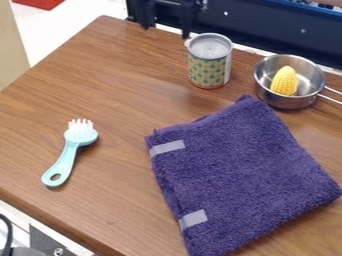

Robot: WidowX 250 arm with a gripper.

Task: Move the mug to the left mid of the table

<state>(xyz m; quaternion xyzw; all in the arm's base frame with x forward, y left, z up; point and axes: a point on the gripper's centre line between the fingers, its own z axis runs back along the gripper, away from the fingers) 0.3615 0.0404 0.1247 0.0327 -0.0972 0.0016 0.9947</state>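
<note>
The black two-finger pincer is at the far edge of the brown wood-grain table, right of the far left corner, its fingers apart and released. Just to its right, near that far edge, stands the silver-rimmed cylindrical metal can, the closest match for the mug; it is upright, its label patterned with teal dots on yellowish tan, with a pale strip down the right side whose markings are too small to tell. Farther right along the far edge is a shiny steel pot holding a yellow corn cob, its wire handle pointing to the right. Two pale grey strips mark the left side of the folded purple terry towel, which covers much of the table's right and near part, one corner reaching up between can and pot. Well apart, a light-blue plastic brush with white bristles lies in the table's left part, bristles toward the far edge, handle toward the near left edge, occupying some of the left middle.
</note>
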